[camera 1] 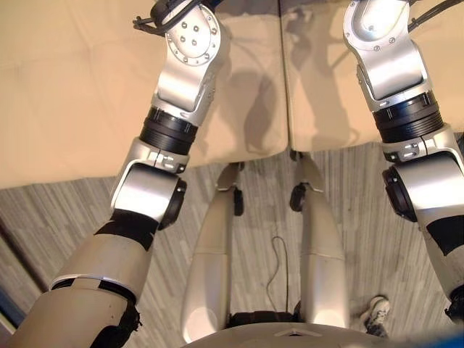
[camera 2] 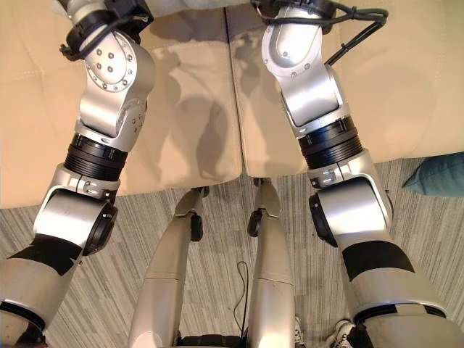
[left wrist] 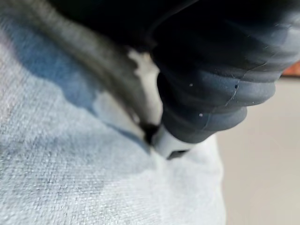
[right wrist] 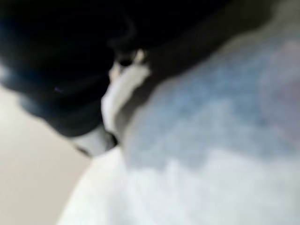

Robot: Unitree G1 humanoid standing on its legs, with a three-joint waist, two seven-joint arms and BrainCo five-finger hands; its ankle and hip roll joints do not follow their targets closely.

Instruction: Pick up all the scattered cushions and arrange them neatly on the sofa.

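Sofa [camera 1: 80, 94]: pale cushion [left wrist: 70, 178] gripped in both hands' fingers.

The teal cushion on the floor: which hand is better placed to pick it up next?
Probably the right hand: the teal cushion lies on the floor at the robot's right side, close beside that arm.

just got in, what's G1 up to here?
Both arms reach forward over the beige sofa. Each wrist view shows a pale blue-white cushion pressed right against the left hand and the right hand; their fingers are gripping it. A teal cushion lies on the striped carpet to the robot's right, at the sofa's edge.
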